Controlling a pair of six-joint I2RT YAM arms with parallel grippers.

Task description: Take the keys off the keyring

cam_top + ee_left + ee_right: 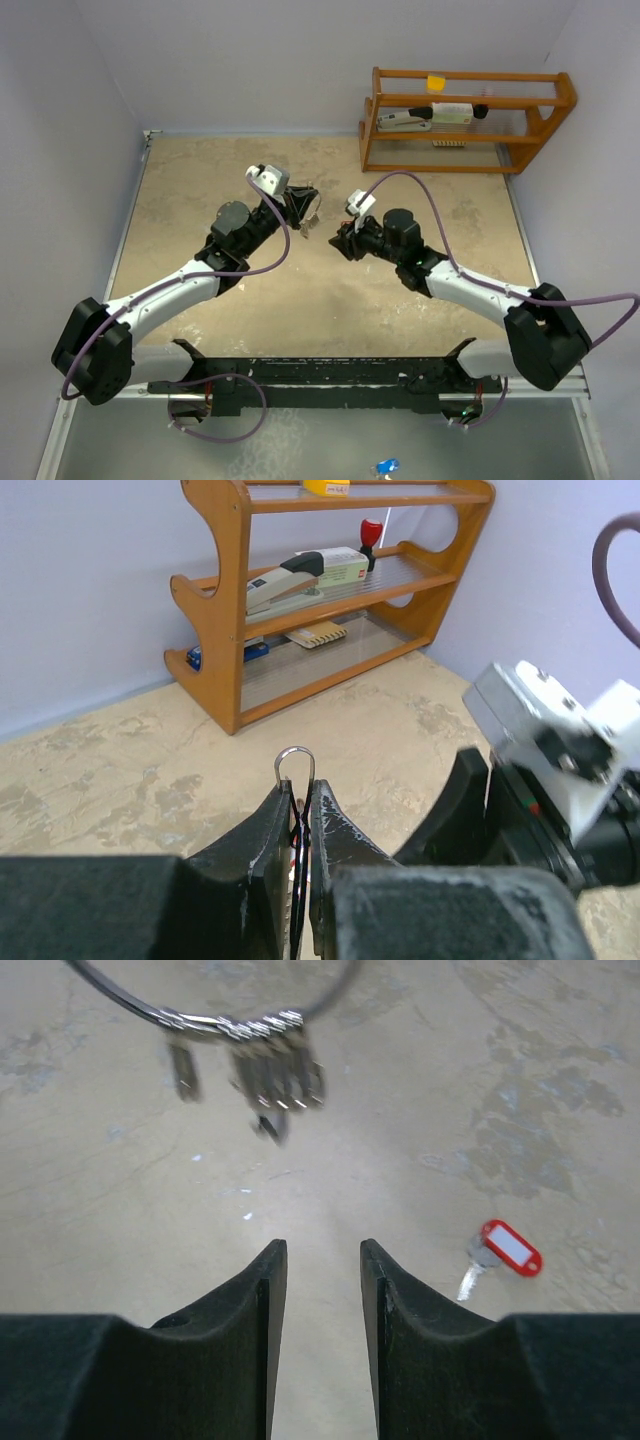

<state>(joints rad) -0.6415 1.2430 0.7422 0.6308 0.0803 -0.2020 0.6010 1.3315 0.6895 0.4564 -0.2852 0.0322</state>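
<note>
My left gripper (303, 203) is shut on the silver keyring (295, 763), and the top of the loop pokes out past the fingertips in the left wrist view. In the right wrist view the keyring (215, 1022) hangs above the table with a bunch of small metal pieces (272, 1072) on it. My right gripper (323, 1250) is open and empty, just short of the ring and below it; it also shows in the top view (340, 240). The red-tagged key (502, 1252) lies loose on the table to its right. I cannot make out the black-tagged key.
A wooden rack (465, 120) stands at the back right with a stapler (300, 575) and small items on its shelves. Walls close the table on the left, back and right. The right arm's wrist (555, 745) is close to my left gripper.
</note>
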